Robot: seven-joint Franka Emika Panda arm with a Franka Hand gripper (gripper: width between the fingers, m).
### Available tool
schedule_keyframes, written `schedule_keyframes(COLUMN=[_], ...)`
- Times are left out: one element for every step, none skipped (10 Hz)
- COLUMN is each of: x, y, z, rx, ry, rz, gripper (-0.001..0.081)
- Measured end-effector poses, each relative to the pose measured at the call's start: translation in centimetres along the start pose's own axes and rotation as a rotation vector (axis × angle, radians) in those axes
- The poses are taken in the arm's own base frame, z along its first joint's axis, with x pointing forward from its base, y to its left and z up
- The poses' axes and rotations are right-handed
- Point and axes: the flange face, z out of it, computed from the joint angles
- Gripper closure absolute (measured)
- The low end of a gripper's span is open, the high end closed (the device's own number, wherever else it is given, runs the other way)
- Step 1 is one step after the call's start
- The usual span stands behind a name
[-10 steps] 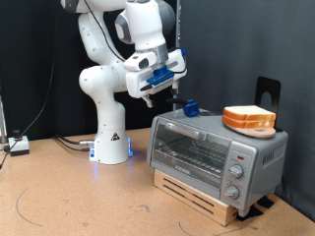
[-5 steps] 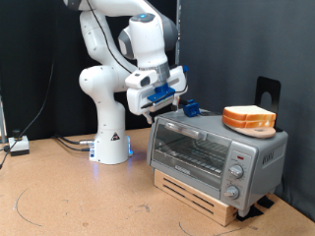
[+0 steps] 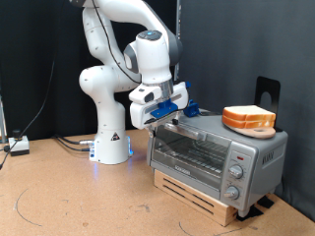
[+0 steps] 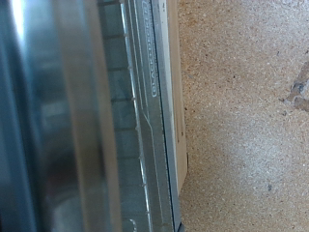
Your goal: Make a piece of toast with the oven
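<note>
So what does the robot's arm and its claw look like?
The arm is glossy white, made of fat rounded segments stacked on a white cone-shaped base with a small dark triangle mark and a blue glow underneath. Cables run from the base across the table top. The claw sits on a white hand with bright blue parts and dark fingers. The wrist view shows none of it.

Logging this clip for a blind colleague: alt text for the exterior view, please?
A white robot arm's gripper hangs at the top corner of a closed silver toaster oven, at the exterior view's left. Bread slices lie on the oven's roof; the oven stands on a wooden pallet.
</note>
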Motion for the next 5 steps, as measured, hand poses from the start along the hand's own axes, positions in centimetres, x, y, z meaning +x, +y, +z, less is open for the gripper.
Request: schedule_keyframes(x=[0.1, 0.4, 1.0, 1.6, 2.5], y=[0.1, 0.4, 1.0, 1.7, 2.5], z=[0.0, -0.1, -0.3, -0.4, -0.5], rx=[0.001, 0.000, -0.006, -0.015, -0.029], ry=[0.005, 0.020, 0.041, 0.065, 0.094], rz=[0.002, 0.005, 0.012, 0.023, 0.038], gripper=[-0.0001, -0.0001, -0.0001, -0.0001, -0.0001])
